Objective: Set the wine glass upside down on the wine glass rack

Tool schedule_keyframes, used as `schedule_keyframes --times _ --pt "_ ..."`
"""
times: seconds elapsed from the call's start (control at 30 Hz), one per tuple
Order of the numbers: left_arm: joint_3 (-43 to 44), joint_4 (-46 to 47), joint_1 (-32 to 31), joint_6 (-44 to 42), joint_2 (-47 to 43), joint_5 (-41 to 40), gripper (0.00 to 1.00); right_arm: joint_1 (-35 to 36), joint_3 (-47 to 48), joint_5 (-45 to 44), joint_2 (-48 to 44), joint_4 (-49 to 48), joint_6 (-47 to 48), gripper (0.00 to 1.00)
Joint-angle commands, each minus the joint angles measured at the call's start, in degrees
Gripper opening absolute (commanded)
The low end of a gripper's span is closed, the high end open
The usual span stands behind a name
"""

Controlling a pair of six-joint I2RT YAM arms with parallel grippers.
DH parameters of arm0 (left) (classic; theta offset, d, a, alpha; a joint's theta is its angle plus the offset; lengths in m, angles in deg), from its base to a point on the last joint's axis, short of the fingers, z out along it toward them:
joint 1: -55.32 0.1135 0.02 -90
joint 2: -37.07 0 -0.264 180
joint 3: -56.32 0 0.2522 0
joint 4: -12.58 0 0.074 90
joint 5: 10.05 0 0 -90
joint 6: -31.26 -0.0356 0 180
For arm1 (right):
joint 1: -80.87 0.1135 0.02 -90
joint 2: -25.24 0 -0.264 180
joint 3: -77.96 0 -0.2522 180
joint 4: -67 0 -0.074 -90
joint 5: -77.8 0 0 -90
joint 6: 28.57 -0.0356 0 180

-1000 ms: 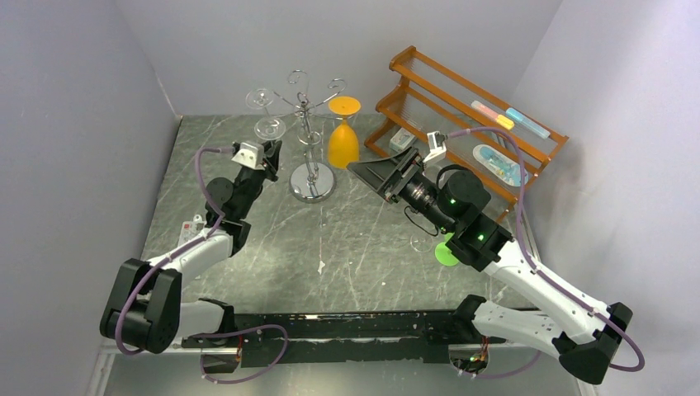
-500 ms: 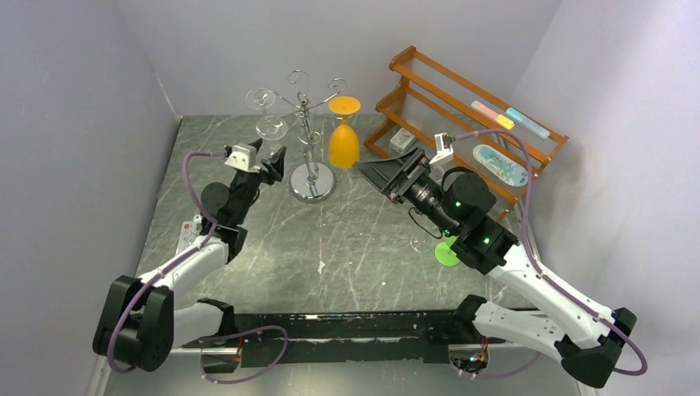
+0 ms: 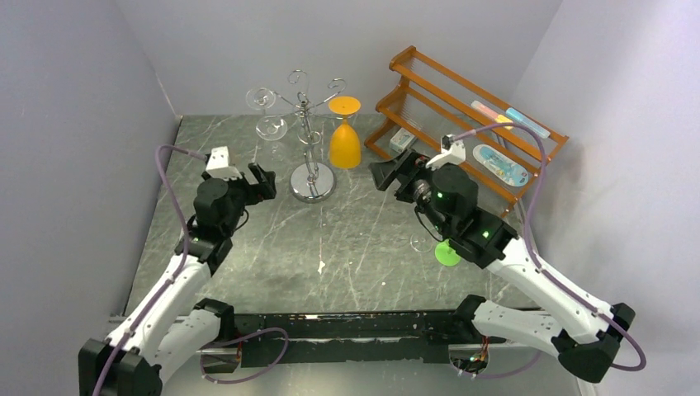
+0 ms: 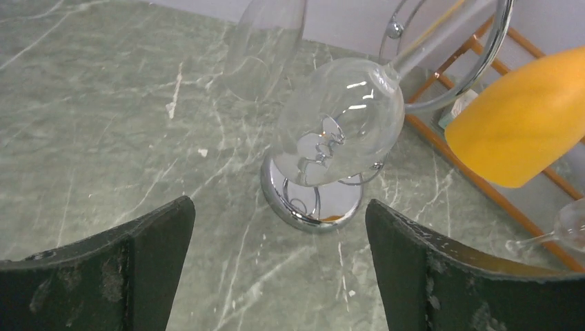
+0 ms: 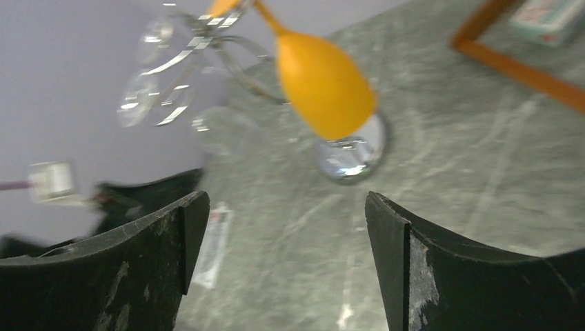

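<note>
Our left arm [image 3: 186, 264] reaches well above the grey marbled table [image 3: 355, 247], left claw [image 3: 256, 183] spread wide and empty; our right claw [image 3: 394, 175], also apart and empty, faces it. The clear wine glass [image 4: 338, 131] hangs bowl-down on the shiny chrome wire rack [image 4: 310, 207] just ahead of the left claw, touching neither finger. The left wrist view cuts off its foot, and the right wrist view is blurred
</note>
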Motion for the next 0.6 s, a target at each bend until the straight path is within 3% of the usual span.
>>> schedule_keyframes --times 0.0,0.23,0.33,0.57 --pt "8.2 -22.15 0.42 7.97 -5.41 -5.17 0.96 -0.3 4.95 -15.16 5.55 13.37 7.0 0.87" --pt "8.61 -25.6 0.42 9.43 -14.9 -1.51 0.97 -3.98 10.31 -23.7 9.75 25.39 7.37 0.84" --pt "9.66 -27.92 0.42 8.8 -16.24 -1.57 0.97 -4.46 11.65 -27.88 10.83 31.22 6.36 0.77" --pt "10.21 -27.64 0.42 7.58 -19.58 -2.07 0.91 -4.55 6.63 -26.83 11.39 35.09 3.4 0.7"
